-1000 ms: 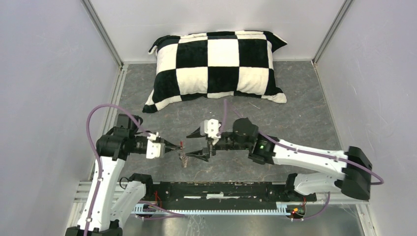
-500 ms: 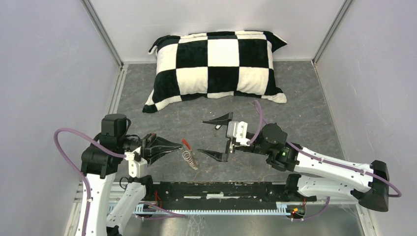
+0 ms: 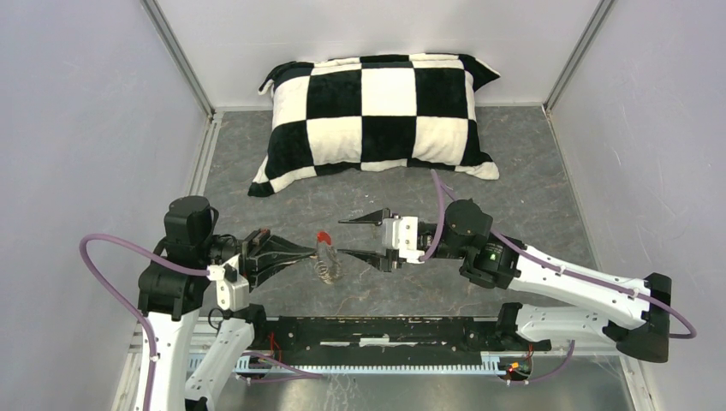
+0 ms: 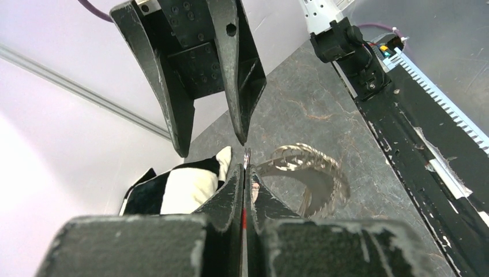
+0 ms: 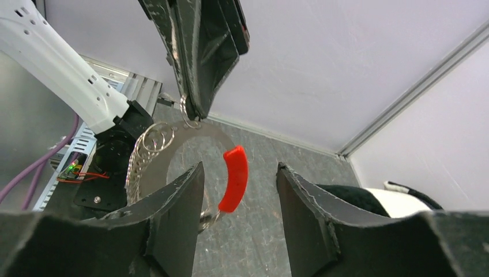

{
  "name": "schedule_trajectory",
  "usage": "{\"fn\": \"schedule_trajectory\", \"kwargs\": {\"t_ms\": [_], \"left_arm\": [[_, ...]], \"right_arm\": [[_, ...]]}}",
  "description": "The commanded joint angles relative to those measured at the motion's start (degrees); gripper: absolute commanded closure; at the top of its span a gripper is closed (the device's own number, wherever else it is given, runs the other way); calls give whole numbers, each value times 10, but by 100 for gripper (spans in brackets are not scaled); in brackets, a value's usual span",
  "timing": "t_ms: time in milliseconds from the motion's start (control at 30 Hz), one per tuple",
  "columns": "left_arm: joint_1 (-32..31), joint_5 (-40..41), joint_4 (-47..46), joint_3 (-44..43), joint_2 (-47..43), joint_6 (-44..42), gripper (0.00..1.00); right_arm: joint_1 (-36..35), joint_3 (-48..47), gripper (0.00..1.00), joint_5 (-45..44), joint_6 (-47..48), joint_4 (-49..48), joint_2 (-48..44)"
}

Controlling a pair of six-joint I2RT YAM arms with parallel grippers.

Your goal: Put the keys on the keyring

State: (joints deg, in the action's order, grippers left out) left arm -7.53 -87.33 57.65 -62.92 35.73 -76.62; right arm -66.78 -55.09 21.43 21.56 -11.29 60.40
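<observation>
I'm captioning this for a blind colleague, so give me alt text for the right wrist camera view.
The left gripper, shut, holds the coiled silver keyring by its wire from above. The ring's red sleeve shows in the gap between the right gripper's open fingers in the foreground. Behind are the grey tabletop and a corner of a checkered pillow.

- Looks like a robotics lab test cell, not a home.
- Boxed in by plain white panels (image 3: 77, 128) on aluminium corner rails (image 3: 180, 60).
- Floored with a grey marbled mat (image 3: 514, 188), a checkered pillow (image 3: 377, 111) at the back.
- Fitted with two white robot arms (image 3: 565, 278) bolted at the two ends of a black mounting bar (image 3: 385, 332).
</observation>
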Motion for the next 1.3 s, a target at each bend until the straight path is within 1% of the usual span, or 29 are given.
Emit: {"fn": "schedule_trajectory", "kwargs": {"t_ms": [0, 100, 167, 233, 267, 333, 367, 433, 500, 567, 667, 733, 833, 933, 1000, 1067, 1167, 1267], "left_arm": [[0, -64, -25, -8, 8, 37, 98], [0, -64, -25, -9, 11, 32, 98], [0, -62, -26, -5, 11, 28, 98], [0, -57, -27, 2, 11, 20, 98], [0, -54, -27, 5, 10, 16, 98], [0, -49, -27, 8, 11, 8, 98], [0, -50, -27, 8, 11, 6, 98], [0, -50, -28, 10, 7, 4, 98], [0, -49, -29, 16, 4, 1, 98], [0, -47, -43, 25, -1, 15, 98], [0, -44, -50, 34, -1, 19, 98], [0, -41, -49, 36, 6, 25, 98], [0, -36, -47, 35, 18, 32, 98], [0, -35, -47, 32, 27, 39, 98], [0, -34, -47, 33, 29, 35, 98], [0, -34, -47, 33, 31, 35, 98], [0, -33, -47, 30, 34, 36, 98], [0, -33, -47, 28, 34, 39, 98]], "right_arm": [[-9, -30, 44, 38, 7, -16, -2], [-15, -32, 44, 46, 7, -15, 2], [-19, -34, 40, 48, 11, -11, 3], [-21, -34, 35, 45, 12, -11, 5], [-23, -34, 35, 37, 15, -6, 6], [-22, -31, 33, -11, 25, 12, 3], [-22, -21, 30, -44, 32, 18, -3], [-19, 0, 29, -63, 40, 8, -14], [-18, 1, 32, -34, 27, -11, -15], [-19, -15, 39, -5, 24, -11, -5], [-18, -37, 51, 17, 27, 1, 12], [-20, -48, 56, 38, 21, 1, 23], [-21, -69, 54, 58, 17, 20, 38], [-22, -85, 52, 59, 18, 43, 48], [-23, -91, 52, 61, 17, 49, 52], [-24, -97, 54, 58, 16, 55, 58], [-26, -109, 61, 55, 19, 73, 69], [-27, -116, 62, 49, 21, 85, 79]]}}
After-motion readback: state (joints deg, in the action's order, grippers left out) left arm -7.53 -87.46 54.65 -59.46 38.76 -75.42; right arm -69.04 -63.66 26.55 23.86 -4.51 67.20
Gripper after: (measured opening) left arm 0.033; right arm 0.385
